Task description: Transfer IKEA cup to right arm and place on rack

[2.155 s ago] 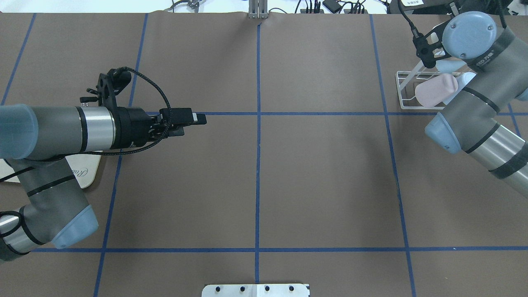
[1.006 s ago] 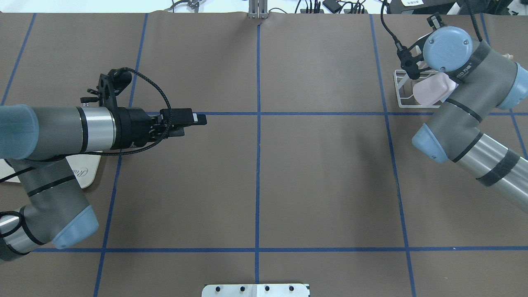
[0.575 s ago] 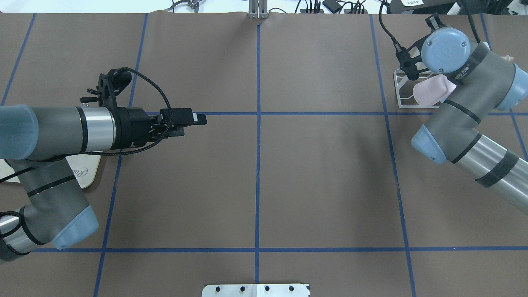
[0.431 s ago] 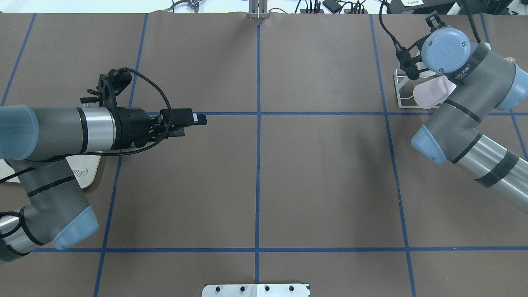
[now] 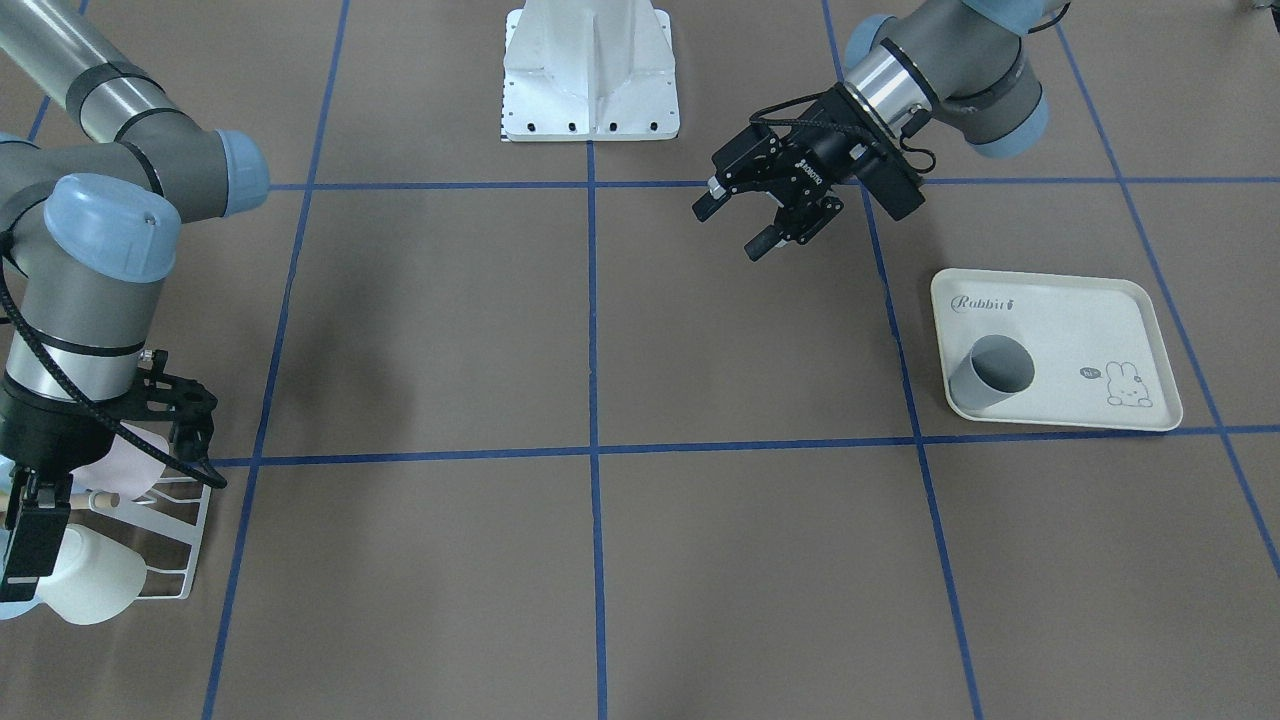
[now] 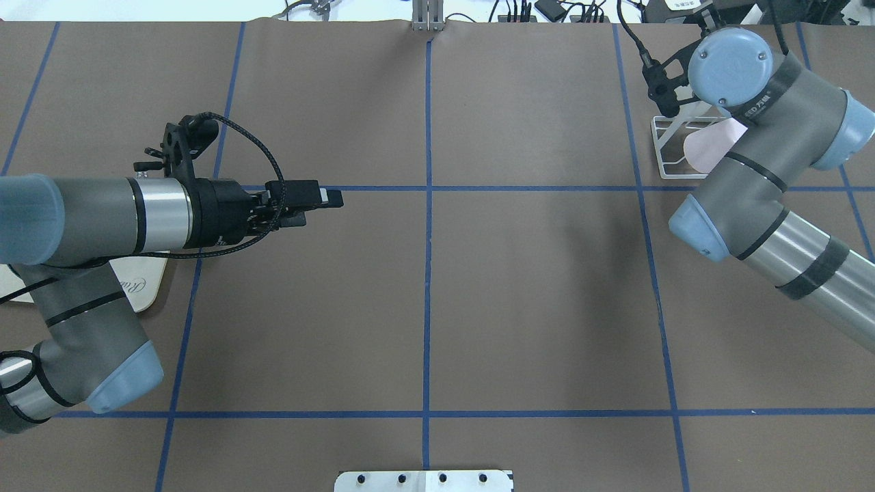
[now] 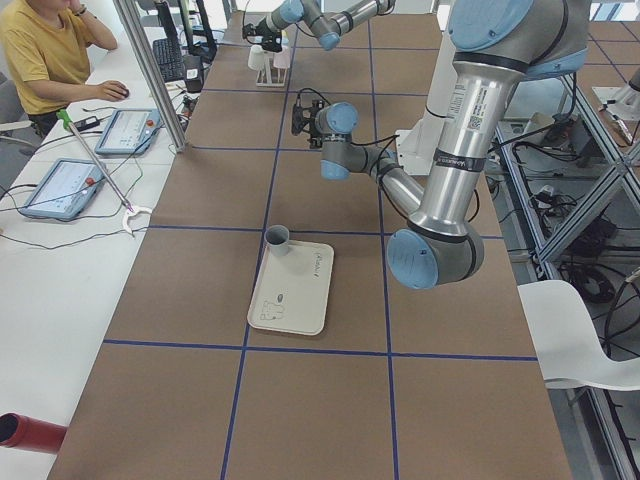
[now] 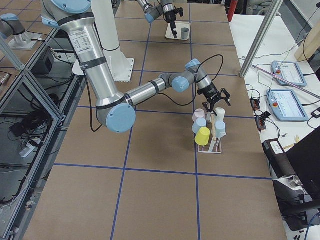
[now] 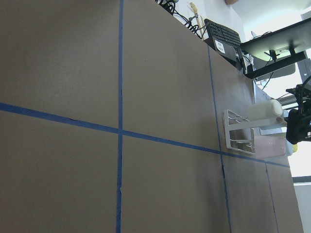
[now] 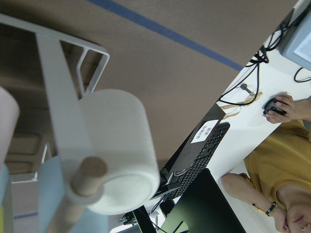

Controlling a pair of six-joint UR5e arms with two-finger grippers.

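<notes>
Hovering: right gripper (image 8: 217, 100), jaws apart, above white cup (image 5: 105, 468) on rack (image 5: 185, 545) | left gripper (image 5: 728, 230) spread

A brown table (image 6: 533, 287) gridded with blue tape (image 6: 427, 273) (a white chair (image 7: 585, 345) beside it) adjoins a white desk (image 7: 45, 300).

White cup (image 10: 116, 145) on wire rack (image 10: 56, 92), wooden rod (image 10: 87, 172) in front, keyboard (image 10: 197, 155), yellow-shirted operator (image 10: 277, 165)

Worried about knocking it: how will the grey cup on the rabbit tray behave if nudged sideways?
The grey cup stands upright and looks empty, so it is probably light and would slide or tip. Its tapered round wall suggests a curved roll once down. The raised rim of the tray may stop it.
</notes>
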